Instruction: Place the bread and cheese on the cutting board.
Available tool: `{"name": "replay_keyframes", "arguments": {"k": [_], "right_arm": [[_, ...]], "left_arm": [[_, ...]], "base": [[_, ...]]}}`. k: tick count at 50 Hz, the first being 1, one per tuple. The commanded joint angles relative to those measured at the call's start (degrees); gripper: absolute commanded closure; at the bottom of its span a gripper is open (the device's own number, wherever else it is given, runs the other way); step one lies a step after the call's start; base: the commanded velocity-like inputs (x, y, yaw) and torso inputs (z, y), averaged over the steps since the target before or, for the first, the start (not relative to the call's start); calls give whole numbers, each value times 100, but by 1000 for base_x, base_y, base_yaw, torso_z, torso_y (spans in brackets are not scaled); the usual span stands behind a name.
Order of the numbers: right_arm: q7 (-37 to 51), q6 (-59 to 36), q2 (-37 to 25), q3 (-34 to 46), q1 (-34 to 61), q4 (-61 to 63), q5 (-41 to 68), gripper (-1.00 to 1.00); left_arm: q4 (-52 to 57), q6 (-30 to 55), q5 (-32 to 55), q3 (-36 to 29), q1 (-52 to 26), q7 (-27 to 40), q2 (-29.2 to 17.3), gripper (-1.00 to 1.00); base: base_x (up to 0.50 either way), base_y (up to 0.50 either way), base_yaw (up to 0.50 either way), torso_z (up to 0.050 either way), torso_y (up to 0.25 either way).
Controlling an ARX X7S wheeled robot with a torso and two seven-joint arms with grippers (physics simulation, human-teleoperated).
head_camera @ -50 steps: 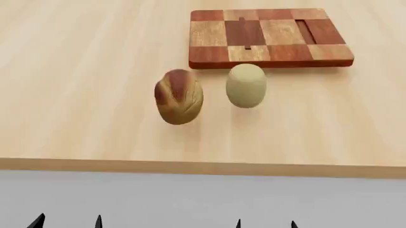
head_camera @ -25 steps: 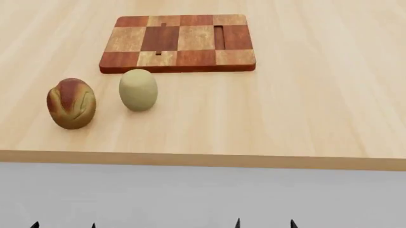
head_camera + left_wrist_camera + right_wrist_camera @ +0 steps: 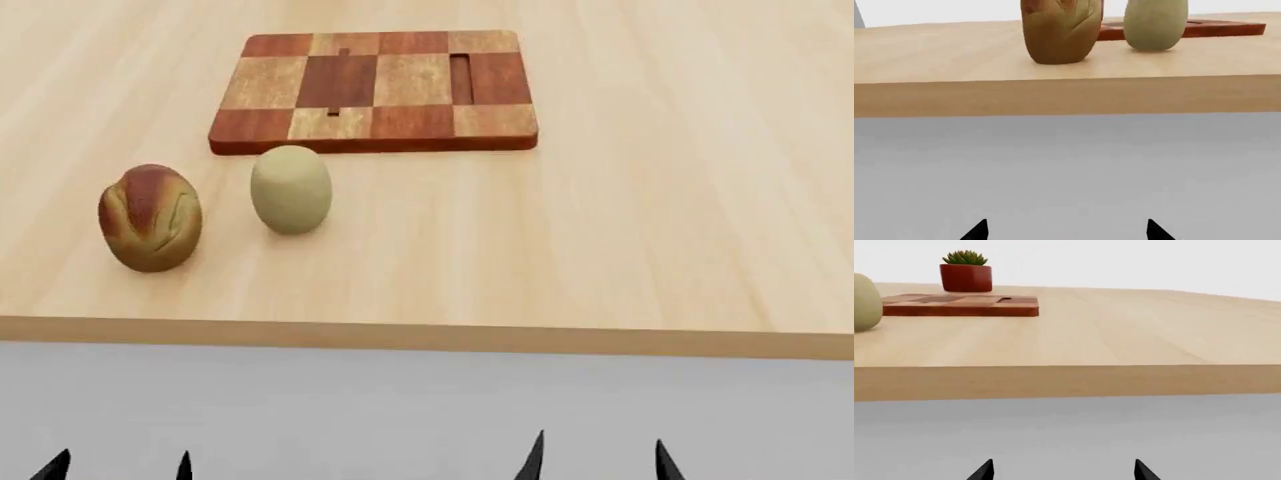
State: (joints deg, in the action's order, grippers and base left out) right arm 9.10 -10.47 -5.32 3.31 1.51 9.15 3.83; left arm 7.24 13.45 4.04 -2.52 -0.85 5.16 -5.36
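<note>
- Nearest the robot, below the table's near edge, only the dark fingertips of both grippers show against plain grey.
- The left gripper (image 3: 118,465) sits low, before the near-left part of the table (image 3: 641,260). Its two tips stand spread apart with nothing between them, so it is released.
- The right gripper (image 3: 597,458) sits before the near edge, right of centre. Its tips are also spread and empty, and they reach a little higher in the head view than the left pair.
- Neither gripper touches the table or any food.
- The bread (image 3: 150,218) stands on the table close to the near edge, toward the left side. It is golden-tan with reddish-brown streaks.
- The cheese (image 3: 291,189), a smooth pale yellow-green lump, stands just right of the bread and slightly farther in. The two are near but apart.
- The board (image 3: 374,90), a flat checkered wooden square with narrow slots, lies just beyond the cheese toward the far edge. Its top is bare; neither food is on it.
- Farthest back, the right wrist view shows a small green plant in a red pot (image 3: 965,273) beyond the board.
</note>
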Motion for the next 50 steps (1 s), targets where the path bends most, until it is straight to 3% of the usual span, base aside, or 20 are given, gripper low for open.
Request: {"name": "replay_keyframes", "arguments": {"k": [1, 9, 12, 15, 18, 21, 24, 31, 45, 50], "right_arm": [[138, -2676, -294, -211, 378, 2579, 25, -100], [28, -5031, -542, -382, 1511, 4245, 331, -100], [4, -5329, -524, -348, 1670, 4439, 414, -100], [26, -5369, -508, -263, 1668, 4396, 423, -100], [37, -5351, -546, -179, 1577, 4310, 411, -100], [49, -5410, -553, -152, 1537, 4325, 423, -100], [52, -5380, -545, -171, 1466, 4305, 442, -100], [81, -5343, -510, -91, 1400, 4198, 468, -100], [130, -5306, -534, -97, 1342, 4169, 506, -100], [144, -5304, -539, -113, 1306, 4198, 528, -100]], "left_arm": [[2684, 3048, 602, 319, -522, 47, -136, -100], [4351, 5556, 1028, 746, -1728, 108, -467, -100], [4699, 6163, 1264, 991, -2019, 19, -400, -100], [4802, 6368, 1221, 784, -2036, 126, -533, -100], [4588, 5899, 1189, 774, -1751, 76, -521, -100], [4353, 4776, 1148, 663, -1370, -202, -622, -100], [3952, 4647, 1163, 840, -1359, -210, -542, -100], [4028, 4613, 1077, 600, -1298, -216, -747, -100], [4072, 5386, 1576, 1111, -1647, -262, -526, -100], [4101, 5345, 1540, 1004, -1589, -221, -581, -100]], "base": [[0, 0, 0, 0, 0], [0, 0, 0, 0, 0], [0, 0, 0, 0, 0], [0, 0, 0, 0, 0], [0, 0, 0, 0, 0], [0, 0, 0, 9, 0], [0, 0, 0, 50, 26], [0, 0, 0, 50, 25], [0, 0, 0, 50, 24], [0, 0, 0, 50, 22]]}}
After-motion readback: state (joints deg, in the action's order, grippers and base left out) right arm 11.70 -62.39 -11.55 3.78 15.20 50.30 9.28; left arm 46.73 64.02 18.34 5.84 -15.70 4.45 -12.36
